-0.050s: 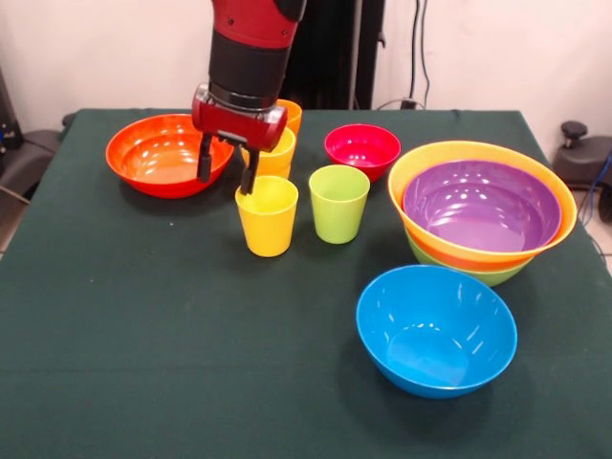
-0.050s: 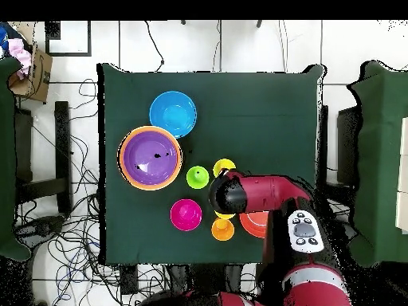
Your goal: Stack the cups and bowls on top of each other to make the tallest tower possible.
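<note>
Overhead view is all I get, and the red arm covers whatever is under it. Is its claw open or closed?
Observer: Open. The gripper hangs with its two fingers spread, one tip close to the rim of the front yellow cup.
Operator: And the purple bowl, is it just sitting in an orange one?
Observer: There is a third. Under the purple bowl and the orange bowl sits a lime green bowl, at the bottom.

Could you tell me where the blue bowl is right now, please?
In the front view the blue bowl stands alone on the green table at the near right, just in front of the stacked bowls.
</note>
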`<state>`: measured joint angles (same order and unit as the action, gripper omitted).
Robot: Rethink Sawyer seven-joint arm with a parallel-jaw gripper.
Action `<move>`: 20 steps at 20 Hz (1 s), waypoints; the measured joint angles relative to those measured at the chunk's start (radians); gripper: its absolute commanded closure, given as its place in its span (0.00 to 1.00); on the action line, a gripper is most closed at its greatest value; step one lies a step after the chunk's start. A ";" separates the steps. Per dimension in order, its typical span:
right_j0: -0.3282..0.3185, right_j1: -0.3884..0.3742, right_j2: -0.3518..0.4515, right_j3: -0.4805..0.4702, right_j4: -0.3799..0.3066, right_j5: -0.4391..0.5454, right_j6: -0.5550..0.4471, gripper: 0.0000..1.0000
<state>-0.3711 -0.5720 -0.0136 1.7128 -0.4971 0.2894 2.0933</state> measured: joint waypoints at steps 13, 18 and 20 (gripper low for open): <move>-0.013 0.096 -0.016 0.000 0.000 -0.056 0.000 0.00; -0.013 0.111 -0.020 0.000 0.000 -0.081 0.000 0.00; -0.014 0.111 -0.022 0.000 0.001 -0.087 0.000 0.00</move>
<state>-0.3846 -0.4607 -0.0351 1.7130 -0.4966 0.2027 2.0935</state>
